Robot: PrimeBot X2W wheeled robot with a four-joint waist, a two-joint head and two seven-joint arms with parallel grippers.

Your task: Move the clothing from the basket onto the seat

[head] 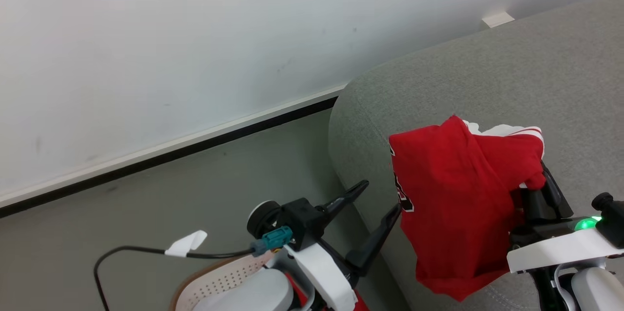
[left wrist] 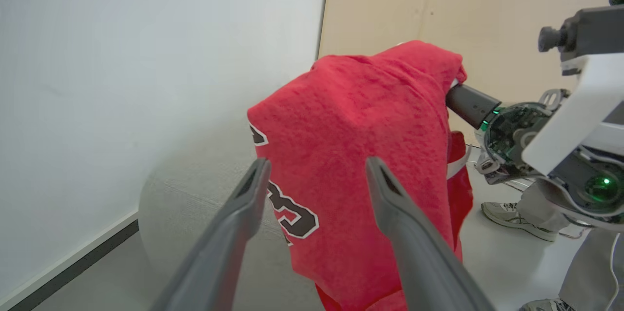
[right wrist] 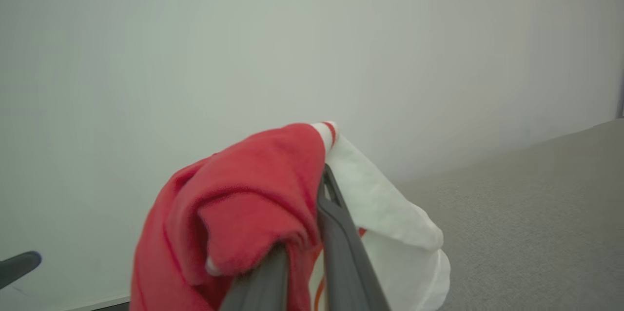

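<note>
Clothing [head: 453, 194], red, lettered, pinched by right gripper [head: 538, 189], fingers closed, hanging over seat [head: 487, 72] edge, hem possibly touching. Left gripper [head: 380, 197] spread wide, empty, just beside cloth.

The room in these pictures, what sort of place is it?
Probably a plain indoor test room rather than a home: a bare white wall, a single grey upholstered seat set against it, and a person's shoe close beside the robot.

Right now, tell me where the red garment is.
In the head view the garment hangs at the lower right, pinched in the shut right jaws, over the edge of the seat, just right of the open left jaws.
</note>
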